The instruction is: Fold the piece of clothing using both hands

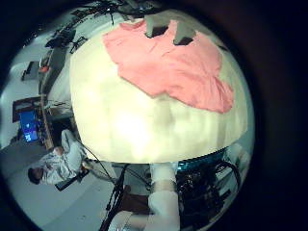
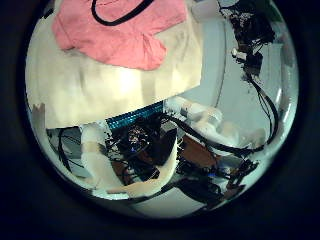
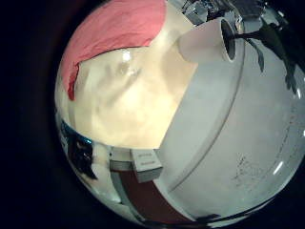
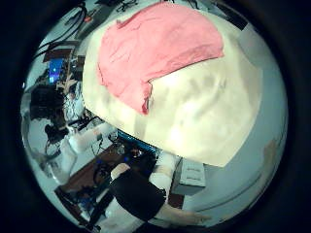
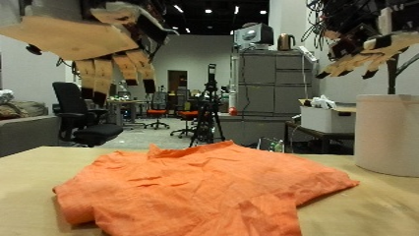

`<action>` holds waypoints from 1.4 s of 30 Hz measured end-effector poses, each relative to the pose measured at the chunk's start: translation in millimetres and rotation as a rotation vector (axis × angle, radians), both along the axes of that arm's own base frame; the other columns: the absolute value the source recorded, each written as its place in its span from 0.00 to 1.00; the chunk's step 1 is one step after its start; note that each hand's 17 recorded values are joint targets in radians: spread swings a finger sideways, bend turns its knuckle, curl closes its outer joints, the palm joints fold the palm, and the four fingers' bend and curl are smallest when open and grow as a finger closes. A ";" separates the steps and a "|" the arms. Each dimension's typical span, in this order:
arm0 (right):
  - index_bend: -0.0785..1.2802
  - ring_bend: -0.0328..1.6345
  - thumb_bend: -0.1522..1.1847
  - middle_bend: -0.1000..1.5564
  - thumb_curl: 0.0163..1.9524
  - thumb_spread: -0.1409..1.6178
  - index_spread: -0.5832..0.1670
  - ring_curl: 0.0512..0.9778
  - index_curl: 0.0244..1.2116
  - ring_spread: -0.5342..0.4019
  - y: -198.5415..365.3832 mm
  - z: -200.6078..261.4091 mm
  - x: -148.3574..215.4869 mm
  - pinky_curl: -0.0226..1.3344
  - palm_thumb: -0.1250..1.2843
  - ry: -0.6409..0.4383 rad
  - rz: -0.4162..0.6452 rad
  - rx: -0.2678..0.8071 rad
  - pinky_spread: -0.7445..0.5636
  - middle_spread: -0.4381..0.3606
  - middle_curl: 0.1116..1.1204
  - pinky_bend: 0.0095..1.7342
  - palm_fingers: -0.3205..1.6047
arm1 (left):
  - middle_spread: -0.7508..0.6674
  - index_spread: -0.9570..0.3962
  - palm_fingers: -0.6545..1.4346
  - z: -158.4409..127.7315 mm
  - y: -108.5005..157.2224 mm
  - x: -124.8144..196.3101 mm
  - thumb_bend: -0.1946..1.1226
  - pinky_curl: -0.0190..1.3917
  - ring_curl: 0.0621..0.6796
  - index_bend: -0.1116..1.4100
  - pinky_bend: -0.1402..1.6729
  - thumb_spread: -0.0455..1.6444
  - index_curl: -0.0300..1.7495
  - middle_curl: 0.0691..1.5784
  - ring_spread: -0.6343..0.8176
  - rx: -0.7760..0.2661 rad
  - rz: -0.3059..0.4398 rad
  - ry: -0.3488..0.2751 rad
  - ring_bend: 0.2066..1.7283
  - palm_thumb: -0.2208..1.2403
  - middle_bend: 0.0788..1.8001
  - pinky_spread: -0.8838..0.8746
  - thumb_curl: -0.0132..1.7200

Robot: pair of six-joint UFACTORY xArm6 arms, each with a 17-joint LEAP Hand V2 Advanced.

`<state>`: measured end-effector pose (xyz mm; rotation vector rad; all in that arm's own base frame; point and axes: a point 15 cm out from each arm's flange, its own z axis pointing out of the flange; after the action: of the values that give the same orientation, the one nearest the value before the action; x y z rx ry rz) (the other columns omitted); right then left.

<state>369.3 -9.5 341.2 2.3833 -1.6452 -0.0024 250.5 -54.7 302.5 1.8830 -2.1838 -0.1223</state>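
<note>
Nothing folded yet: shirt (image 5: pixel 204 189) lies rumpled mid-frame, left hand (image 5: pixel 111 44) and right hand (image 5: pixel 367 44) hang up top, fingers seemingly loose, empty. Next they'd drop onto its edges.

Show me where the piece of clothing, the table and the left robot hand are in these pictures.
piece of clothing (image 5: pixel 197 192), outside view, middle of the orange fabric.
table (image 5: pixel 374 211), outside view, bare top beside the clothing.
left robot hand (image 5: pixel 98 44), outside view, the palm, raised above the table with fingers hanging relaxed.

Outside view sits low at table level; palm views look down from above — all share the garment (image 5: pixel 197 187).
</note>
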 end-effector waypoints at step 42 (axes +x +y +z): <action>0.18 0.18 0.11 0.18 0.08 0.82 0.28 0.22 0.22 0.74 -2.7 0.3 -6.0 0.24 0.13 0.018 -0.035 0.018 0.81 0.61 0.22 0.18 0.29 | 0.75 0.81 0.38 -36.0 -58.2 0.5 0.13 0.23 0.23 0.19 0.19 0.61 0.21 0.17 0.78 0.034 -0.083 -0.006 0.15 0.26 0.06 0.77 0.18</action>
<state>363.4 -12.2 341.5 2.3601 -1.6860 -0.0446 251.1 -112.8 266.5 1.8126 -2.2783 -0.1699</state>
